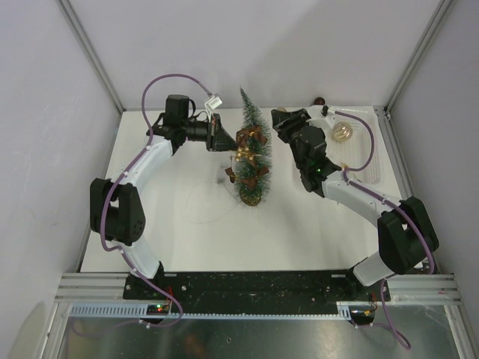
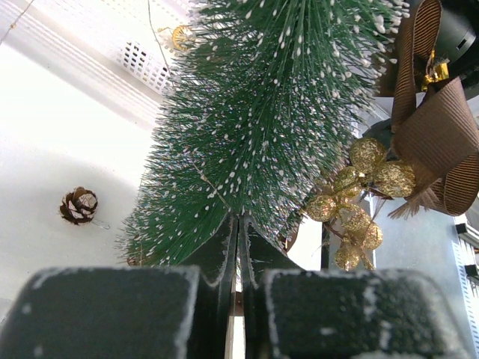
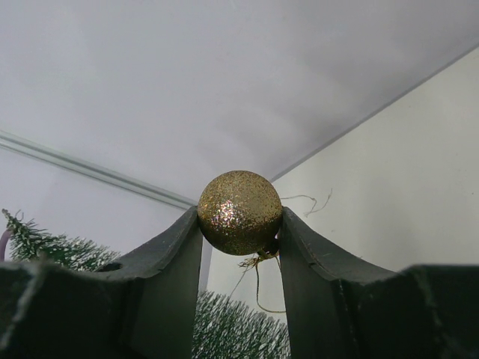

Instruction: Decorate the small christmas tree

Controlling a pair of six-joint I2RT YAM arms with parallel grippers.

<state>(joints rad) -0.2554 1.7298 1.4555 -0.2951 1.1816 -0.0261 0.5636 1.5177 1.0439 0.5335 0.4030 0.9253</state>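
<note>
Between the two pincers stands the small christmas tree (image 1: 250, 118), upright on its wooden base, its bristles touching the tips of the left pincer (image 2: 238, 224) and near the right pincer (image 3: 240, 215). The left pincer is clenched, jaws pressed together with nothing I can make out between them, though a thin thread cannot be ruled out. The right pincer grasps a gold glitter ball (image 3: 238, 196) by its round sides, the hanging thread (image 3: 257, 288) dangling loose below its fingers.

Risk one: a sideways shove from the left pincer likely tips so slim a tree toward the right pincer, or knocks the brown ribbon bow (image 2: 438, 142) and gold berry cluster (image 2: 359, 202) just beside its jaws.

Risk two: the ball may well slip or drop — a round ball, a tip-only grip, and a thread not yet hooked on any bristle.
</note>
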